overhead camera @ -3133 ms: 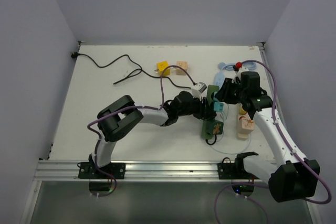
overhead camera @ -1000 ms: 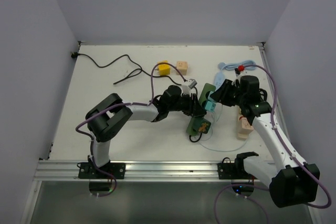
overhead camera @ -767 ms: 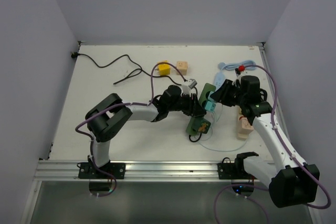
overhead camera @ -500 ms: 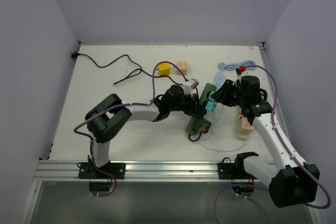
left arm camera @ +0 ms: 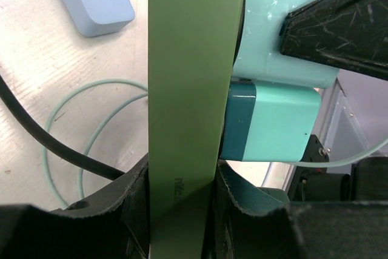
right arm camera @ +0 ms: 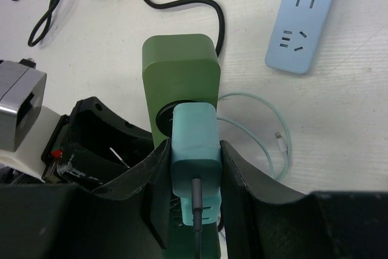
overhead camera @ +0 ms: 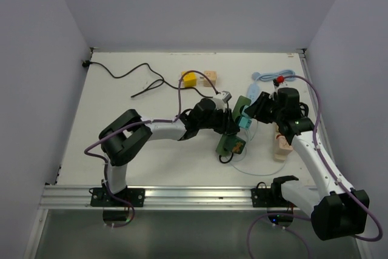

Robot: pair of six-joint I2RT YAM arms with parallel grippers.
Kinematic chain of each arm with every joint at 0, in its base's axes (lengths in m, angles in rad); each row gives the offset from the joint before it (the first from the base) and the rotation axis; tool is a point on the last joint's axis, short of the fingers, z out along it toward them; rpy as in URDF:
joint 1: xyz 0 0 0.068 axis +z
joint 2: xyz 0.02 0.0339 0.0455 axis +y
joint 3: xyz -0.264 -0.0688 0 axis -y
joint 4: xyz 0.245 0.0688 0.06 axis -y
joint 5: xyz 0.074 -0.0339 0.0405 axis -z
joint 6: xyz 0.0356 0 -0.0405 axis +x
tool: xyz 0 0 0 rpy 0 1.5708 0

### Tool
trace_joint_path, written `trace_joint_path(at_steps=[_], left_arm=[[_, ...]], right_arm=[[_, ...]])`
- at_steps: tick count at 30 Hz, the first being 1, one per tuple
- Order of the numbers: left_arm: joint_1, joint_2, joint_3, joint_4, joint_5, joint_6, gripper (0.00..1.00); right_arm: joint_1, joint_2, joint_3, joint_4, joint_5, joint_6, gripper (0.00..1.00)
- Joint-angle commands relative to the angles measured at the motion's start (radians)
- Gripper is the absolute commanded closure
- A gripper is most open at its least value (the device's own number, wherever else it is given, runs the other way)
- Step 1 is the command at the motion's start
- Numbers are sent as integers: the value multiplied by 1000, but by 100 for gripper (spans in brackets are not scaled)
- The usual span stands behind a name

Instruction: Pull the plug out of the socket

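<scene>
Nearest us, our left gripper is clenched across the dark green power strip, which sits slanted right of centre over the white table. Our right gripper is clamped on the teal plug, which sits against the strip's face. Farther back lie a light blue power strip, a yellow cube and a black cable.

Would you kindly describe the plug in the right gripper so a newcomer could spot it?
Above the table, find the dark green power strip clamped by the left gripper. The plug is the teal cube pinched by the right gripper near the strip's far end; its teal neighbour has a darker base.
</scene>
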Motion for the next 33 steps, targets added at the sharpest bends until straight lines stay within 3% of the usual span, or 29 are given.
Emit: trace_joint_path(at_steps=[1, 15, 26, 33], left_arm=[[119, 6, -87, 74, -7, -93, 100], [202, 23, -107, 81, 34, -79, 100], [212, -12, -124, 144, 80, -65, 100], [210, -88, -128, 144, 109, -31, 100]], right_arm=[[-10, -57, 8, 16, -1, -26, 100], [-50, -98, -3, 78, -170, -12, 100], [-53, -20, 10, -2, -38, -40, 100], [-51, 78, -69, 125, -34, -23, 97]])
